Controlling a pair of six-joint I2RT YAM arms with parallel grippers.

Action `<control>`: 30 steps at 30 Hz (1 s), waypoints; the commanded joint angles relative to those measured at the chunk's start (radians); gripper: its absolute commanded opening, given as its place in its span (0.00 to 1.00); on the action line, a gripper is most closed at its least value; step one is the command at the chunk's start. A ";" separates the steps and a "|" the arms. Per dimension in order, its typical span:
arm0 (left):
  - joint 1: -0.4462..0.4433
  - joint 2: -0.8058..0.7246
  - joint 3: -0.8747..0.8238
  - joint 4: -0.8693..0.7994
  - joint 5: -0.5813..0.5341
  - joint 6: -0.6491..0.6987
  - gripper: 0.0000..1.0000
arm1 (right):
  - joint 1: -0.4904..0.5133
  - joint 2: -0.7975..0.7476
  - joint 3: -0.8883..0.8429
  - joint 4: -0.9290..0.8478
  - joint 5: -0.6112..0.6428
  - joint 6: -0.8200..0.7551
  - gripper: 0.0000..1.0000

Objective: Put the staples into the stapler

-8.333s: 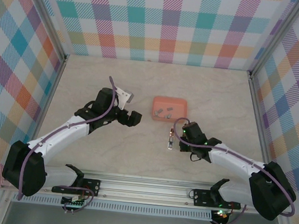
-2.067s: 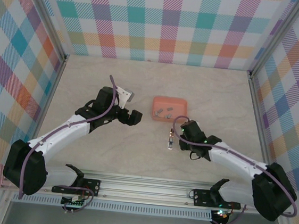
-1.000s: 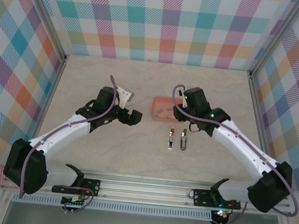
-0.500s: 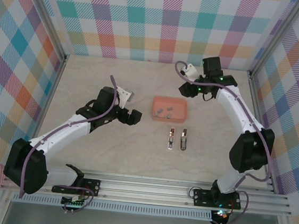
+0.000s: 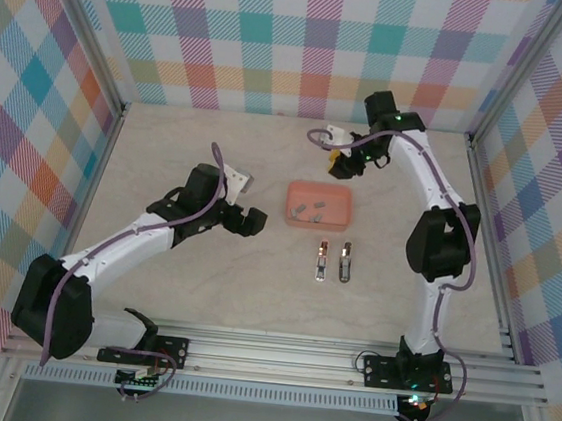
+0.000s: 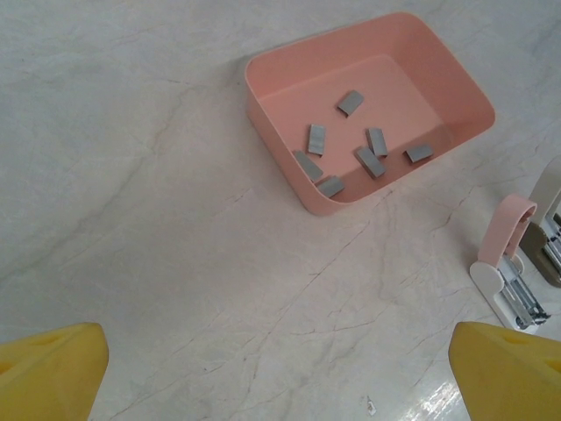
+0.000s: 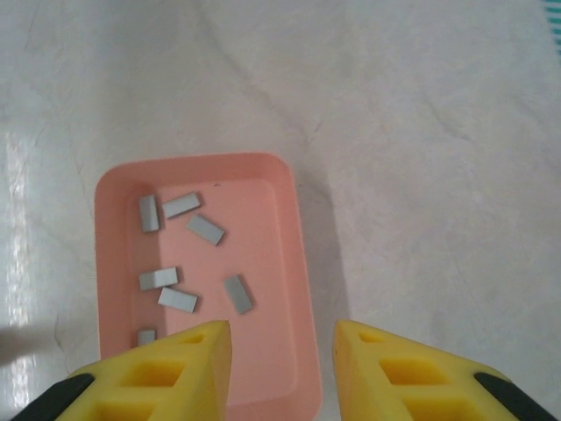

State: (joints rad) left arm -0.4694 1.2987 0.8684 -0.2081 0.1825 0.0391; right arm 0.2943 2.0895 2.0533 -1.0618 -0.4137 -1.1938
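lying loose inside the coral-pink tray (image 5: 337, 195) are the staples (image 7: 205, 229), seven short grey strips scattered on its floor. the right jaws hang above and just beyond the tray's far side, narrowly apart with nothing between their yellow fingers (image 7: 166, 377). the left jaws sit well left of the tray, spread wide and empty. an opened pink stapler (image 6: 507, 263) rests on the worktop (image 5: 202, 293) just in front of the tray.

White arms (image 5: 116, 249), black joints, purple cables (image 5: 214, 163)
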 commanded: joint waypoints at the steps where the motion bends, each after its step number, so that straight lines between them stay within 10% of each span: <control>1: -0.005 0.009 0.007 0.014 0.014 0.003 1.00 | 0.017 0.028 0.029 -0.137 -0.038 -0.221 0.37; 30: -0.004 0.023 0.015 0.004 0.022 0.001 1.00 | 0.123 0.252 0.027 -0.120 0.204 -0.393 0.35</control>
State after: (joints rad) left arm -0.4694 1.3193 0.8684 -0.2085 0.1932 0.0391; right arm 0.4129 2.3196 2.0544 -1.1461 -0.2184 -1.5688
